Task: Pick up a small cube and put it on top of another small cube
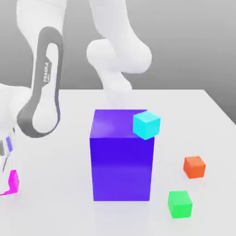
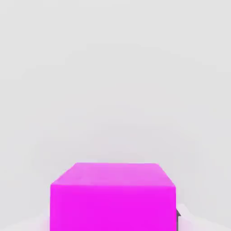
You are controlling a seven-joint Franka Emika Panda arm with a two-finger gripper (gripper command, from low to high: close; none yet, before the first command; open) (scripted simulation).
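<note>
at nine o'clock in the exterior view, i have the gripper (image 2: 113, 221) pinching the magenta cube (image 2: 113, 207); blue block (image 1: 121, 161) at center, green cube (image 1: 179, 204) toward four.

1 small cube (image 1: 146, 125) (slightly overhanging) atop the tall block (image 1: 121, 161).
</note>
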